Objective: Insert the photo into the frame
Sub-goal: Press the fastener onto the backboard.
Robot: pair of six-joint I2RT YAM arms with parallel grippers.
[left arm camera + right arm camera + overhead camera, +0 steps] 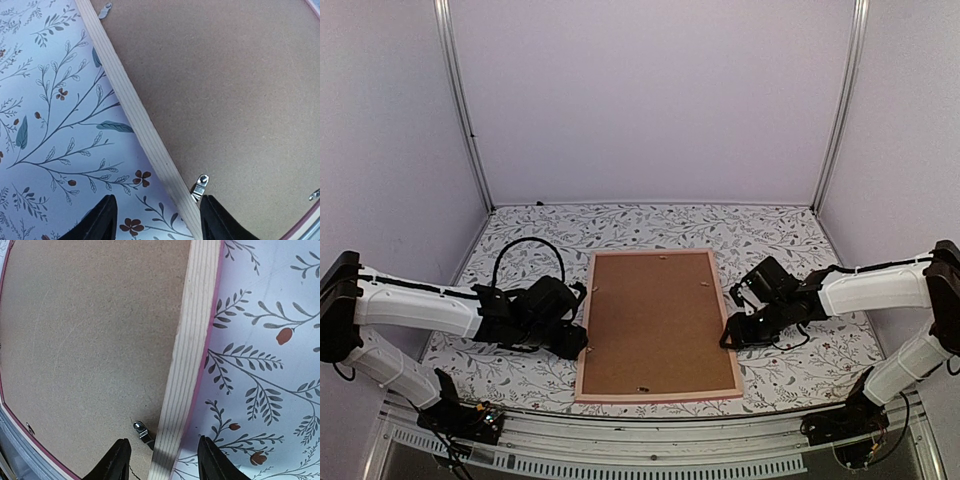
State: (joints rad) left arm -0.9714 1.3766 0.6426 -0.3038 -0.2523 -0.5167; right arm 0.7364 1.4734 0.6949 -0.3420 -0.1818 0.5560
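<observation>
— Jaws first: how do they stand?
— Spread on both arms, pinching nothing. The left gripper (157, 215) straddles a pale rail of the frame (131, 107), and a small metal tab (201, 184) sits just ahead of its board-side finger. The right gripper (162, 452) straddles the opposite rail, with a second metal tab (142, 431) between its fingers, close against the wood.
— And beyond the fingertips?
— A brown backing board (225, 90) fills the frame, which lies back-up on the flowered cloth (50, 100). The photo shows nowhere. Whether it lies under that board, I cannot tell.
— So the step?
— Likely the tabs. I'd set one fingertip low against a tab and swing it sideways. Press lightly so the frame doesn't skid, and work one side at a time.
</observation>
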